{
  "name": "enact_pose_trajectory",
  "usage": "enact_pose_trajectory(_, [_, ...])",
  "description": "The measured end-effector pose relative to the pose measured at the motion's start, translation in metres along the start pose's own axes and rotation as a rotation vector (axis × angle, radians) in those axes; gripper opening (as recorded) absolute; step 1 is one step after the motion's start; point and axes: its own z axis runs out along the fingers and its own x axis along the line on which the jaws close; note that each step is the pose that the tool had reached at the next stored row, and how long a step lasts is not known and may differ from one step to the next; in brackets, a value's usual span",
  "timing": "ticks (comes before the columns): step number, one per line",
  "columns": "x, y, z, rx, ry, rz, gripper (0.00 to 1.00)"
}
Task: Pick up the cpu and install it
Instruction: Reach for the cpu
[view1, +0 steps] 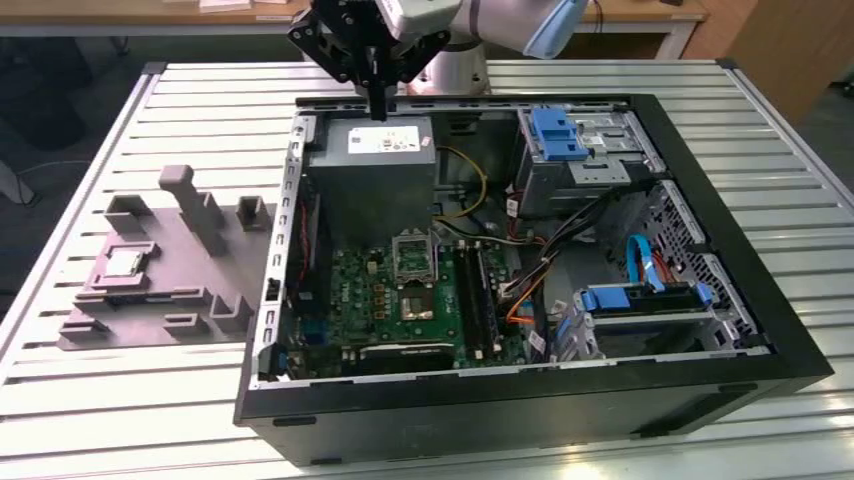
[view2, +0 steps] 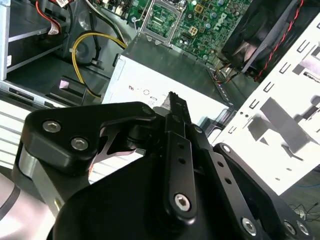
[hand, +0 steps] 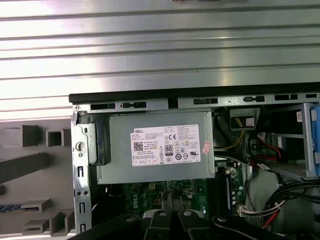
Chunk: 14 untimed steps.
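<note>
Approach step: gripper (view1: 383, 115) is hovering upper centre above the power supply (view1: 380, 175), jaws apparently pressed together, empty. The cpu (view1: 127, 262) is lying mid-left, untouched; pick-up needs the jaws spread over it.

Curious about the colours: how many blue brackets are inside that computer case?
2. One blue bracket tops the drive cage near the arm; the other blue bracket tops the cage at the exterior view's right. More may be hidden.

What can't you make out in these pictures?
Chip on the grey holder, exterior view: too small to show markings.
Socket on the green board, exterior view: too small to tell if empty.
Part of the green board, first wrist view: hidden behind the tool.
Arm, exterior view: cut off by the top edge.
</note>
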Motion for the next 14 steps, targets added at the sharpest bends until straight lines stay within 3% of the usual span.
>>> enact_pose_trajectory(14, [0.0051, -0.0004, -0.0001, 0.0000, 0.0000, 0.000, 0.11])
